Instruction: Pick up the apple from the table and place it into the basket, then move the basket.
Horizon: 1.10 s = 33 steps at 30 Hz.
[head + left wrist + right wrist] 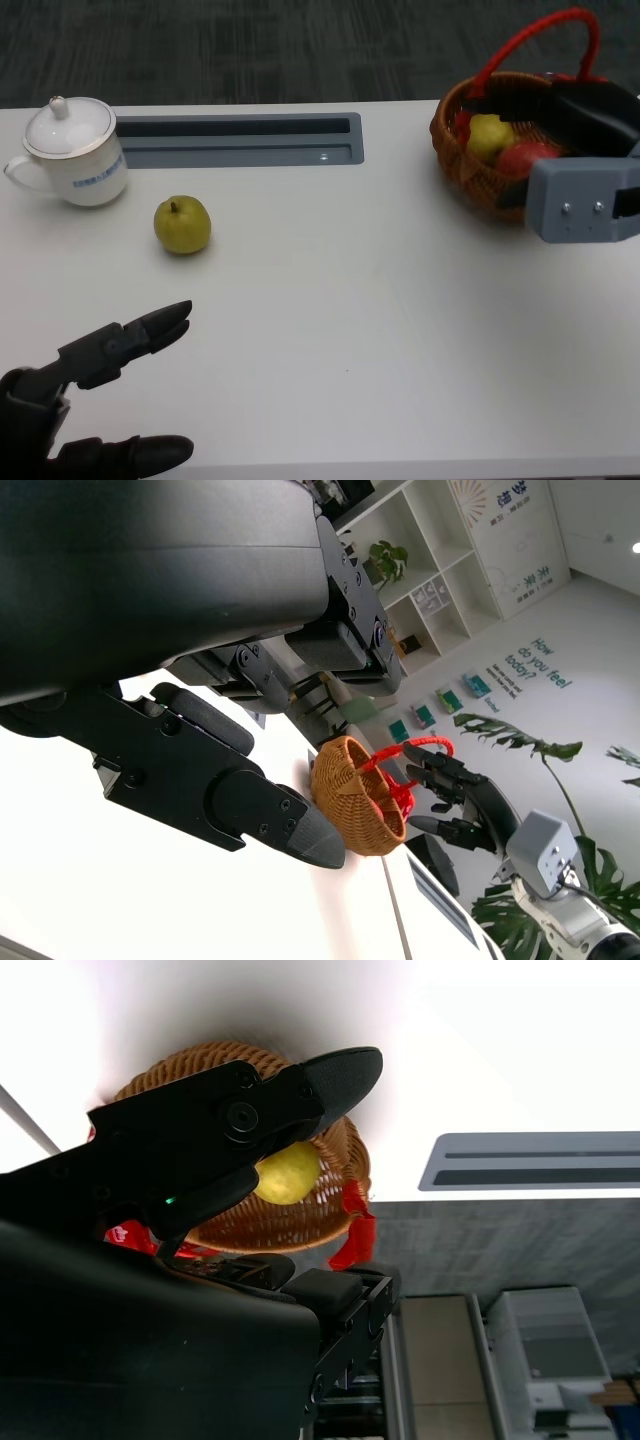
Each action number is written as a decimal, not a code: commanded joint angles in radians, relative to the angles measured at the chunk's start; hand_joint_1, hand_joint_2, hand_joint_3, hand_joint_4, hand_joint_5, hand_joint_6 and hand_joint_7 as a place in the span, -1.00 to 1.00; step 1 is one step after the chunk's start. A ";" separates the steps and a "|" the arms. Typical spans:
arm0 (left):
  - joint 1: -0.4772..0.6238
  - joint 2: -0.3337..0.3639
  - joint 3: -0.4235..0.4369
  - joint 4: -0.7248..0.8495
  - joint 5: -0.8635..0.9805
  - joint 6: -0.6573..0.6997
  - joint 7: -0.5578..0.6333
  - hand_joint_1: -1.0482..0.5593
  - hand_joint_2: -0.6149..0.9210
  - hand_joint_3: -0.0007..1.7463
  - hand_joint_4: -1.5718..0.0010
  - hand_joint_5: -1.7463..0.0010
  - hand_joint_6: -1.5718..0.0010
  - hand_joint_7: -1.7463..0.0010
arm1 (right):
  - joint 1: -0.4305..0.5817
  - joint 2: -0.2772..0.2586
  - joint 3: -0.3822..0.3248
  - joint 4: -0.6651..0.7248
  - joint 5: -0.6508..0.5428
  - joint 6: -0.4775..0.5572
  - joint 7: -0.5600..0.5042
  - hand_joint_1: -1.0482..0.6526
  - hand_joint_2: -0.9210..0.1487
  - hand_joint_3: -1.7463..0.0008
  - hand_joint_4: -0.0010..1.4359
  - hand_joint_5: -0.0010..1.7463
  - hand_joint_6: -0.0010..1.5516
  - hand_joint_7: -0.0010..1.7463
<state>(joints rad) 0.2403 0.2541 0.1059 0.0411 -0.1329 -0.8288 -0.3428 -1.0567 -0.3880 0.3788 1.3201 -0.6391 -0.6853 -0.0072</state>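
One basket (pixel 470 175), one lidded cup (pixel 72 152), seemingly three fruits: two yellow-green (pixel 182 224), one red (pixel 524 158).

You have a white lidded teacup (pixel 72 152) with blue lettering at the far left of the white counter (pixel 350 300). Just right of it, a grey recessed cable tray (pixel 240 140) runs along the far edge. Beyond the counter lies dark carpet (pixel 250 50).
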 commanded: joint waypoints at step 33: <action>-0.069 0.062 0.014 0.053 -0.060 0.020 -0.052 -0.28 0.78 -1.00 0.23 0.99 0.27 0.99 | 0.496 0.298 -0.250 -0.255 0.750 -0.307 0.758 -0.26 -0.84 1.00 -0.13 -0.99 -0.34 -0.98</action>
<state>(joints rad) 0.1741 0.2945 0.1132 0.0862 -0.1741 -0.8091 -0.3766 -0.5733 -0.0915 0.1463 1.0822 0.0883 -1.0012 0.7387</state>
